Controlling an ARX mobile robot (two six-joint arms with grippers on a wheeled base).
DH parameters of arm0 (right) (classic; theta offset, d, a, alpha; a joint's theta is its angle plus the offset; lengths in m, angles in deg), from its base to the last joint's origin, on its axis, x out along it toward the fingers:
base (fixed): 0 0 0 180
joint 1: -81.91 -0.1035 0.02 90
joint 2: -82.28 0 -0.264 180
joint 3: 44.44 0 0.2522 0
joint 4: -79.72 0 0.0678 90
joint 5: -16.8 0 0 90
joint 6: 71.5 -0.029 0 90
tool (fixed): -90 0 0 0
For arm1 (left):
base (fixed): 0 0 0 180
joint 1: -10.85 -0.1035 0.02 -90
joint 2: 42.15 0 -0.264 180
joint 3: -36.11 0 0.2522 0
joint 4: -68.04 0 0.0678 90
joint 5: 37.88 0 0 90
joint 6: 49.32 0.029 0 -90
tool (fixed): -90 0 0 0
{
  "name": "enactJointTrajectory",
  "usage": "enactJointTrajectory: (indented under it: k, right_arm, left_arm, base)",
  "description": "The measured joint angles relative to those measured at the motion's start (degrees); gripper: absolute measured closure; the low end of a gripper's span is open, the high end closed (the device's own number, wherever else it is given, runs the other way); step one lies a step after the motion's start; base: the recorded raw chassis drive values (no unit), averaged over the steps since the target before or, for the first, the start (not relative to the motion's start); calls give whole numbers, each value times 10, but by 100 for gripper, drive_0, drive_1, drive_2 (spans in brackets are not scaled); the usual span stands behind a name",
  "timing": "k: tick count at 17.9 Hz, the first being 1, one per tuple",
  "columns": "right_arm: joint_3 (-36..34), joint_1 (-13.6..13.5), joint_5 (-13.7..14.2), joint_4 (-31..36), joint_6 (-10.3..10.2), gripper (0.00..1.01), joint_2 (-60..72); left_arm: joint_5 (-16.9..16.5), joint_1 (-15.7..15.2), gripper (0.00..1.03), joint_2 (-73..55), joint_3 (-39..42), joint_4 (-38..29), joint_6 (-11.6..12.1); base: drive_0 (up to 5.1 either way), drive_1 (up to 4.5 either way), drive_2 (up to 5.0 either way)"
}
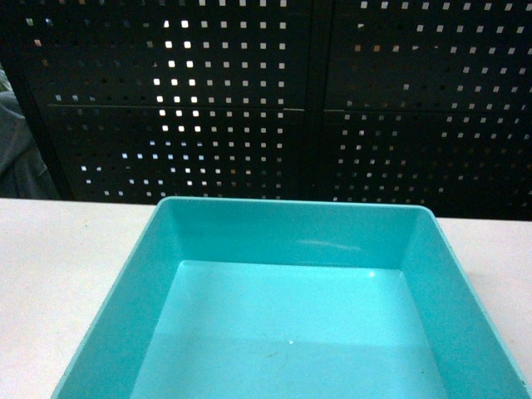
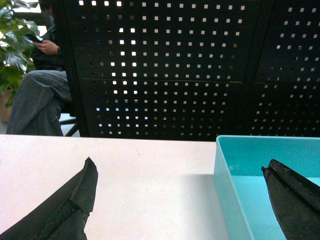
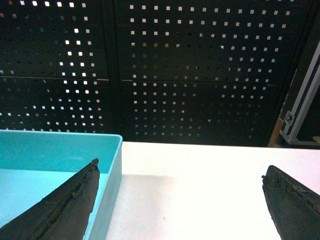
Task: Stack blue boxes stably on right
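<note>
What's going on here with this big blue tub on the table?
A two-armed robot is poised over a turquoise tub on a white table. Nothing is gripped at this moment. The left gripper is open, pointing forward above the table, and the right gripper is open, also pointing forward above the table. The tub looks empty, and only this one tub is in view. A perforated black panel stands behind.
</note>
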Motion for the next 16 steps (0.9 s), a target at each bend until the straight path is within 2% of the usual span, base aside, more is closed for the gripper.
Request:
enactJointTrajectory:
  k: [4, 5, 6, 7, 8, 9, 10, 12, 14, 16]
  right_arm:
    - [0, 0, 0, 0, 0, 3, 0]
    - [-1, 17, -25, 8, 1, 3, 1]
    - [-3, 120, -114, 68, 2, 3, 35]
    - [-3, 174, -163, 122, 1, 3, 87]
    - [-1, 208, -206, 194, 1, 3, 163]
    - [0, 215, -222, 258, 1, 3, 234]
    - [2, 208, -229, 290, 2, 3, 279]
    - [45, 181, -238, 309, 9, 3, 388]
    - [117, 142, -235, 269, 32, 3, 473]
    - [172, 111, -228, 252, 43, 3, 535]
  left_arm:
    - [0, 0, 5, 0, 0, 0, 0]
    - [69, 76, 5, -10, 0, -40, 24]
    - [110, 122, 5, -97, 0, -135, 41]
    - [141, 143, 5, -176, 0, -202, 52]
    - [162, 169, 5, -251, -5, -276, 68]
    - [166, 182, 5, -304, -20, -319, 75]
    - [163, 184, 5, -345, -40, -350, 84]
    - [143, 170, 5, -428, -106, -388, 87]
    - [99, 141, 5, -482, -164, -367, 80]
    - [85, 123, 5, -531, -214, -312, 71]
  base:
    - [0, 0, 0]
    - [0, 0, 0]
    - [0, 0, 0]
    - [0, 0, 0]
    - [0, 0, 0]
    - [0, 0, 0]
    - [0, 0, 0]
    - [0, 0, 0]
    - [0, 0, 0]
    - [0, 0, 0]
